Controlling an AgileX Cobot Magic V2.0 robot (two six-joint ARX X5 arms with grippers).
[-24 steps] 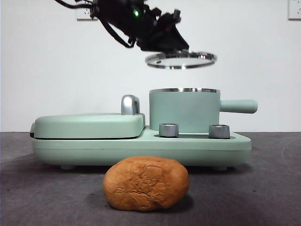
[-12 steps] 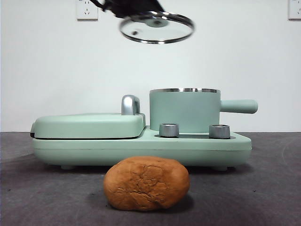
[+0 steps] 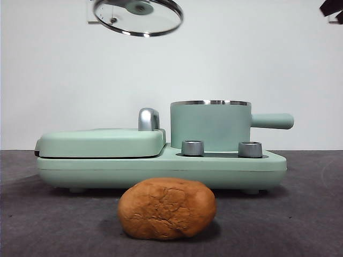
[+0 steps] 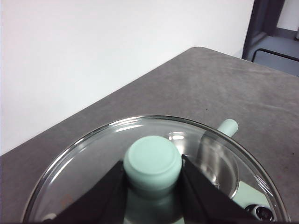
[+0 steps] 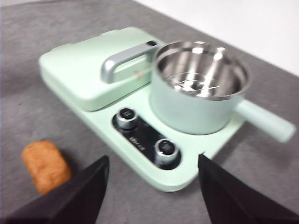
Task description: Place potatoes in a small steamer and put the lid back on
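Note:
The potato (image 3: 167,208), an orange-brown cracked lump, lies on the table in front of the cooker, also seen from above (image 5: 45,165). The small steamer (image 3: 210,125) stands uncovered on the cooker's right half, its steel inside bare (image 5: 201,70). High at the upper left of the front view hangs the glass lid (image 3: 138,16), tilted. My left gripper (image 4: 153,179) is shut on the lid's mint-green knob (image 4: 152,161). My right gripper (image 5: 152,172) is open, high above the cooker's knobs, and shows as a black tip (image 3: 332,9) at the top right corner.
The mint-green cooker base (image 3: 161,168) carries a closed griddle cover (image 3: 102,142) with a chrome handle (image 3: 148,119) on its left half, and two steel knobs (image 3: 192,148) at its front. The steamer's side handle (image 3: 271,120) sticks out to the right.
The left gripper has carried the lid up and to the left, away from above the steamer; its arm has left the front view. A black tip has appeared at the top right corner.

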